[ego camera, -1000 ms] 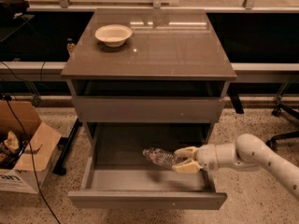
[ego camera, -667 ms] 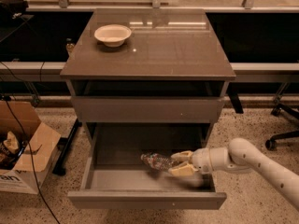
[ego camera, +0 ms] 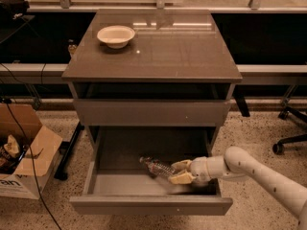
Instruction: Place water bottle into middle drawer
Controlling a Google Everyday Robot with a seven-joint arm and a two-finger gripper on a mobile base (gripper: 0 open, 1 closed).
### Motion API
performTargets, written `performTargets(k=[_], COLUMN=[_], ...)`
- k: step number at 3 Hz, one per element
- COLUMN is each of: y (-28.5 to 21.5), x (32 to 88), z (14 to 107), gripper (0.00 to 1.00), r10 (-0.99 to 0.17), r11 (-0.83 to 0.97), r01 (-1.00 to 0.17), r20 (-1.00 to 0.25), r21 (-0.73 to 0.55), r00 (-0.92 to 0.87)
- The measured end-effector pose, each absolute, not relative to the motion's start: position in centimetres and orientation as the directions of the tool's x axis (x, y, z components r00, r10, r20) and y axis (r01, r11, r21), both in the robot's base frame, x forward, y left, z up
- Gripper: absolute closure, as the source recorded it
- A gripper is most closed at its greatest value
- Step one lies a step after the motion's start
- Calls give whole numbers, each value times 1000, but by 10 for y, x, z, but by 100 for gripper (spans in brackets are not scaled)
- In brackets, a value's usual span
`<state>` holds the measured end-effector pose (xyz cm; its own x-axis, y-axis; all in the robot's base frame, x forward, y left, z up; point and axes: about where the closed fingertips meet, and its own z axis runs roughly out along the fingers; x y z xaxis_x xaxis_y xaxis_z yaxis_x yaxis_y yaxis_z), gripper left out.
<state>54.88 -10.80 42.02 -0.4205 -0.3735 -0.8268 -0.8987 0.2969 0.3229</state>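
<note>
1. Reaching in from the lower right, the robot's pale arm [ego camera: 261, 175] stretches over the right part of the open middle drawer [ego camera: 151, 205], with the hand [ego camera: 178, 172] inside the drawer cavity, right of its centre.
2. The hand's two cream fingers [ego camera: 181, 165] sit narrow, one on either side of the right end of the water bottle [ego camera: 156, 167], releasing it.
3. The water bottle lies nearly level, tilted a little, with its cap end pointing left and slightly toward the back of the drawer. It is within the drawer's walls; whether its body touches the drawer floor cannot be told.
4. The middle drawer is pulled far out from the grey cabinet [ego camera: 72, 87], its plain flat front nearest the camera. Apart from the bottle and the hand, the drawer floor shows bare grey.
5. Above it, the upper drawer front [ego camera: 151, 112] is pushed in flush, with a dark open slot between it and the tabletop [ego camera: 182, 47].
6. A white bowl [ego camera: 116, 35] stands upright on the tabletop near its back left corner, well apart from the hand.
7. On the speckled floor [ego camera: 259, 133] to the left of the cabinet stands an open cardboard box [ego camera: 29, 150], with a dark cable [ego camera: 23, 133] trailing across it.
8. At the right edge, the wheeled chair base [ego camera: 289, 128] shows partly.
</note>
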Motion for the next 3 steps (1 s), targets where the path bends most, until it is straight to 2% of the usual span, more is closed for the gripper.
performTargets(k=[2, 3], y=[-94, -92], x=[549, 548], z=[416, 415], gripper=[35, 4], r10=[-394, -394], r11=[300, 296], r01=[-902, -902], r20=[-820, -820], r21=[311, 313], r00=[-414, -414])
